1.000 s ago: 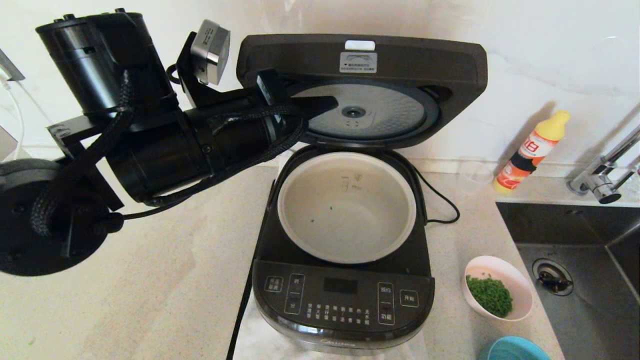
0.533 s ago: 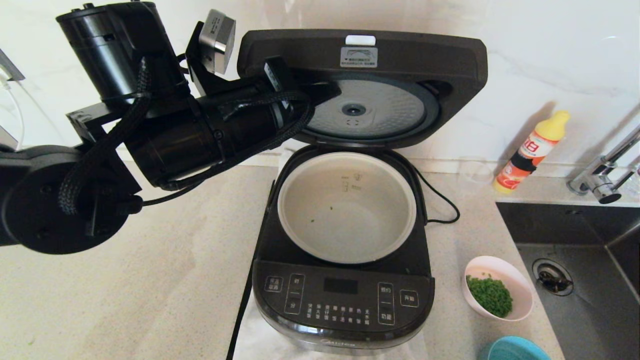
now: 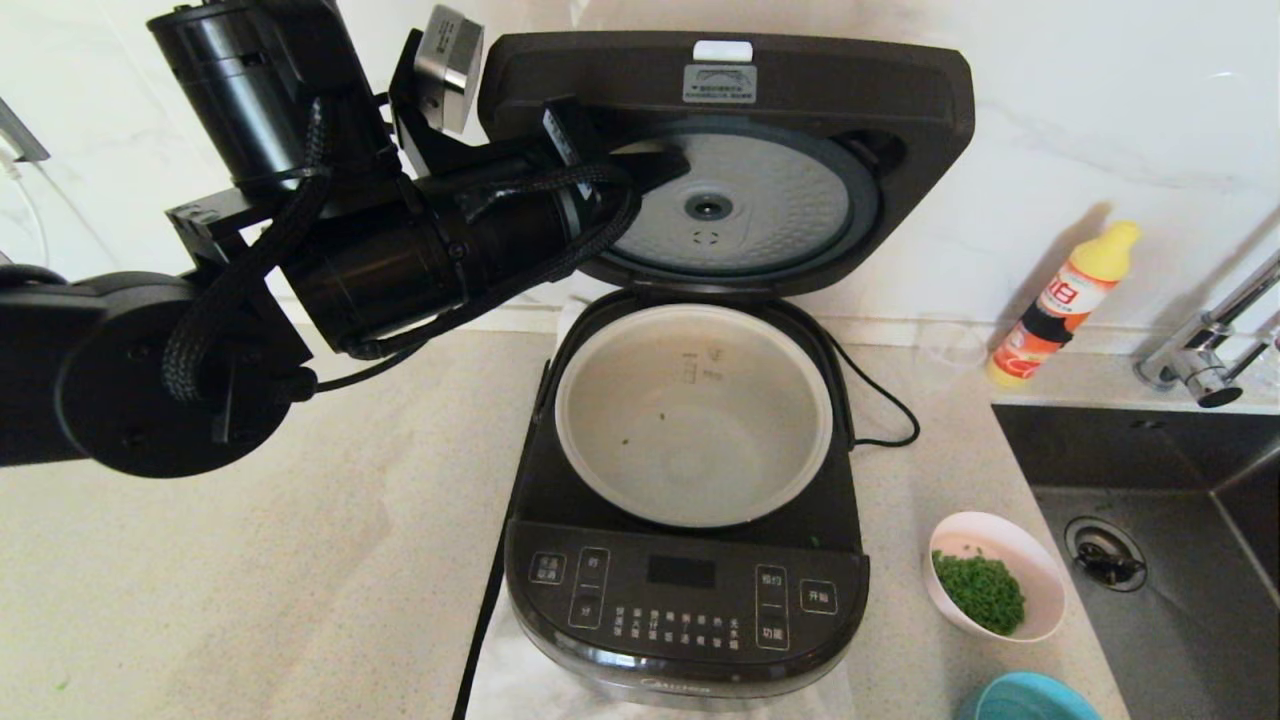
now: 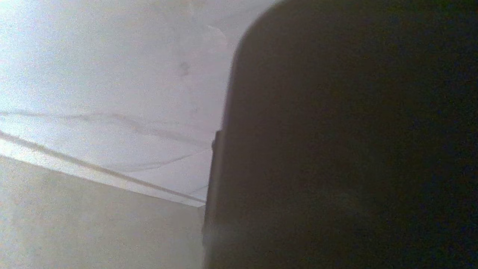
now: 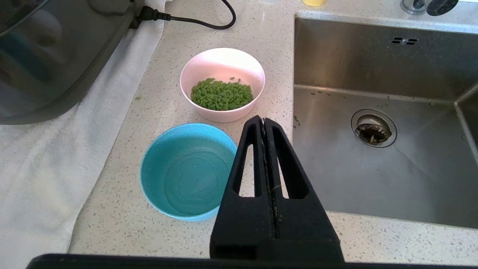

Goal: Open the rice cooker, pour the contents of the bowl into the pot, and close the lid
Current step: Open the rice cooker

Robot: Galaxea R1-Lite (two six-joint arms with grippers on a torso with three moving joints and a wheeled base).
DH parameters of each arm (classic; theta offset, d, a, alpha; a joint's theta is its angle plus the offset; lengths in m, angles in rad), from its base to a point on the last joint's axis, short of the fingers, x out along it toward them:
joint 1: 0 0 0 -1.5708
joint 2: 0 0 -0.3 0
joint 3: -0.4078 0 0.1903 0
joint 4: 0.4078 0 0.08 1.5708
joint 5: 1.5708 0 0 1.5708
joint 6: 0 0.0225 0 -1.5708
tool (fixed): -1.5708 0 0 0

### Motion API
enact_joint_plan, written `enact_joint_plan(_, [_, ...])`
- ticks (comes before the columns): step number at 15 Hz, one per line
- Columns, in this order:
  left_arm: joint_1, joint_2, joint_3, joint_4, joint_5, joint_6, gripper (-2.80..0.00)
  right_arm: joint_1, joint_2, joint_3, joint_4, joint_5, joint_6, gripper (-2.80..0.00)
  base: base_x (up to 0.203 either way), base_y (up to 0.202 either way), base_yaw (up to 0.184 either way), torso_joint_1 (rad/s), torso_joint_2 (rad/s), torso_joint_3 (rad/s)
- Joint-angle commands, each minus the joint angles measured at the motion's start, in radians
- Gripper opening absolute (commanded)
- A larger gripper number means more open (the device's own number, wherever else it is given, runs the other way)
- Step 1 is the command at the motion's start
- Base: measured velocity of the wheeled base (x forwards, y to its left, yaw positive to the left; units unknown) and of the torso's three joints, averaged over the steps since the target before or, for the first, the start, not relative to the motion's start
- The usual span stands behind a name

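The counter [image 3: 300, 560] is seen carrying the rice cooker [image 3: 685, 600], which stands open at the middle on a white towel [image 5: 41, 157], with the sink [image 3: 1160, 560] to its right. The lid [image 3: 725, 165] is raised upright against the wall, its dimpled silver underside turned forward. The pot [image 3: 693, 415] sits in the cooker body, nearly bare, with only a few green specks on its floor.

The left arm [image 3: 400, 260] is stretched from the left edge, level and high above the counter, toward the left side of the lid; the left gripper [image 3: 650, 170] is laid against the lid's underside, and whether its jaws are spread or pressed together cannot be told.

The right gripper [image 5: 264, 121] is held above the counter edge beside the sink, its jaws pressed together on nothing.

A pink bowl [image 5: 222, 84] of green grains is placed right of the cooker, with an empty blue bowl [image 5: 186, 170] just in front of it. A yellow-capped bottle [image 3: 1060, 305] is stood by the wall.
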Motion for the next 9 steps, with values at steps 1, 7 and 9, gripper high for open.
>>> enact_joint_plan(1, [0.0,0.004,-0.011,-0.005,-0.002,-0.002,-2.8,0.0,0.0,0.0,0.0,0.0,0.0,-2.8,0.0,0.0,0.0,0.0,0.0,0.0])
enact_joint_plan(7, [0.007,0.045,-0.067,-0.004,-0.002,0.005,-2.8,0.0,0.0,0.0,0.0,0.0,0.0,-2.8,0.0,0.0,0.0,0.0,0.0,0.0])
enact_joint_plan(9, [0.009,0.054,-0.073,-0.003,-0.002,0.017,-2.8,0.0,0.0,0.0,0.0,0.0,0.0,-2.8,0.0,0.0,0.0,0.0,0.0,0.0])
